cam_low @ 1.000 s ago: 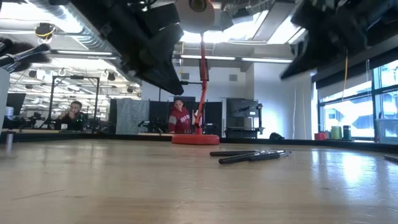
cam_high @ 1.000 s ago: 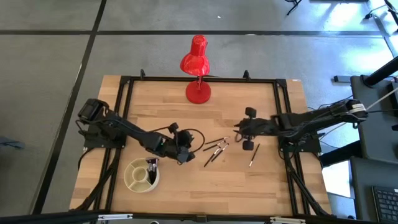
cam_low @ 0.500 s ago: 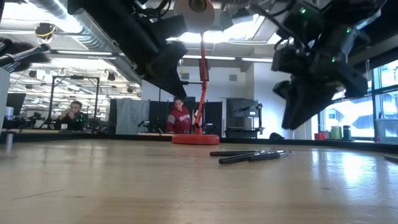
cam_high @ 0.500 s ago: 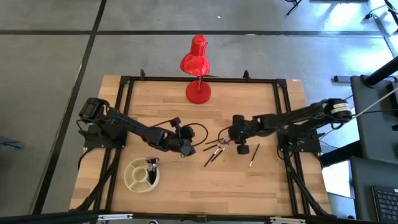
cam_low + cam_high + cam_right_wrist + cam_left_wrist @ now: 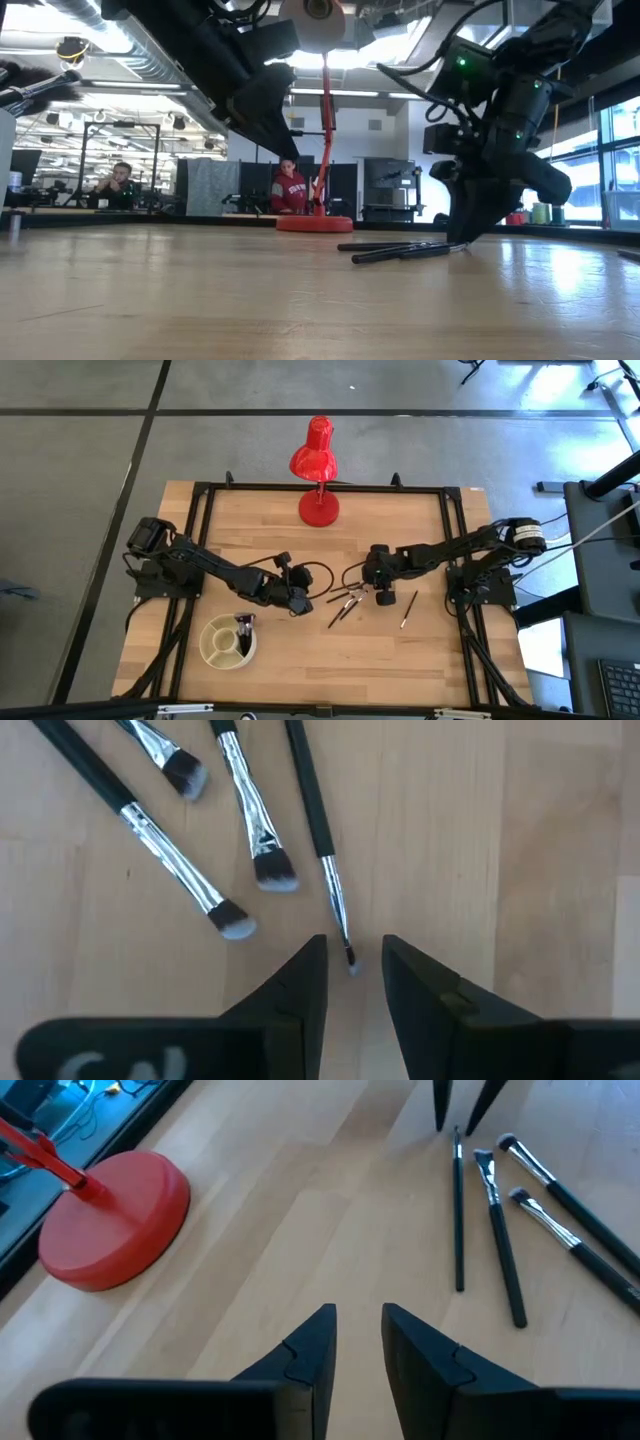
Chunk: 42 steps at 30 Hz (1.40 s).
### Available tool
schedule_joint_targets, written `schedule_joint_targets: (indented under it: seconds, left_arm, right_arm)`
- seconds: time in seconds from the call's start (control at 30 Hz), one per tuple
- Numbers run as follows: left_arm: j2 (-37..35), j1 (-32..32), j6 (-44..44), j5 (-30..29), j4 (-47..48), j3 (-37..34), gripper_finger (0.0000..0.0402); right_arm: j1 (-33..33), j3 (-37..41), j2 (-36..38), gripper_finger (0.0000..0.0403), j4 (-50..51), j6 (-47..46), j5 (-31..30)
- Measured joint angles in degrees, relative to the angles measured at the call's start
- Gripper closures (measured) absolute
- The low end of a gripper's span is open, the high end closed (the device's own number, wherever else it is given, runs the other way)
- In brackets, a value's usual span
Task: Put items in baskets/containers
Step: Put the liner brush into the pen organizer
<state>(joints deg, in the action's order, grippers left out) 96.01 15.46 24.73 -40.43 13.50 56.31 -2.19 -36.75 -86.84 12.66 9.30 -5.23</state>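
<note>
Three brushes and one thinner brush [image 5: 310, 810] lie loose on the wood near the table's middle [image 5: 345, 600], also seen in the low view [image 5: 400, 250]. My right gripper [image 5: 352, 945] is down at them, open by a narrow gap, a fingertip on either side of the thin brush's bristle tip [image 5: 349, 958] without touching it. One more brush [image 5: 408, 609] lies alone to the right. The cream dish [image 5: 215, 652] sits near the front left with brushes [image 5: 244, 626] standing in it. My left gripper [image 5: 357, 1315] hovers left of the loose brushes, narrowly open and holding nothing.
The red lamp stands at the far middle on its round base [image 5: 318, 508], its head above. A dark cable loops by the left gripper [image 5: 318, 574]. A black frame runs along the table's edges [image 5: 200, 540]. People sit in the room beyond [image 5: 290, 190].
My right gripper has travelled toward the table's left and come down, from above the wood right of the brushes to the thin brush's tip at table height. The brushes and dish have stayed where they were.
</note>
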Motion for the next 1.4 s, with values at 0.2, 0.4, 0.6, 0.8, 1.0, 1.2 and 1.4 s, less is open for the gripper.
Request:
schedule_joint_targets:
  seconds: [0.2, 0.4, 0.6, 0.8, 1.0, 1.2, 1.4]
  left_arm:
    - [0.0, 0.0, 1.2, 0.6, 0.0, 0.0, 0.0326]
    - [0.0, -0.6, 1.1, 0.5, -0.6, 0.0, 0.0325]
    - [0.0, -1.0, -6.4, 1.6, -5.8, 0.0, 0.0325]
    - [1.8, -0.6, -22.2, 4.4, -16.7, 0.1, 0.0304]
    - [6.8, 0.4, -37.3, 3.5, -27.2, 0.1, 0.0259]
    - [11.6, 0.7, -44.5, -1.7, -27.5, 3.5, 0.0233]
    - [14.5, 0.7, -48.5, -7.6, -26.7, 5.7, 0.0253]
  right_arm:
    - [-0.9, 0.0, -0.3, 0.0364, 0.0, 1.1, 1.9]
    - [-1.7, -0.9, -0.4, 0.0397, 1.0, 1.3, 2.9]
    - [-1.8, -10.3, -0.6, 0.0400, 10.3, -6.4, 5.1]
    - [-1.8, -20.6, -0.5, 0.0401, 17.1, -16.3, 12.0]
    - [-2.2, -25.3, -0.5, 0.0401, 18.2, -20.9, 21.8]
    - [-2.2, -25.9, -0.5, 0.0402, 19.0, -22.4, 21.8]
    - [-2.2, -25.8, -0.6, 0.0402, 19.0, -22.8, 21.8]
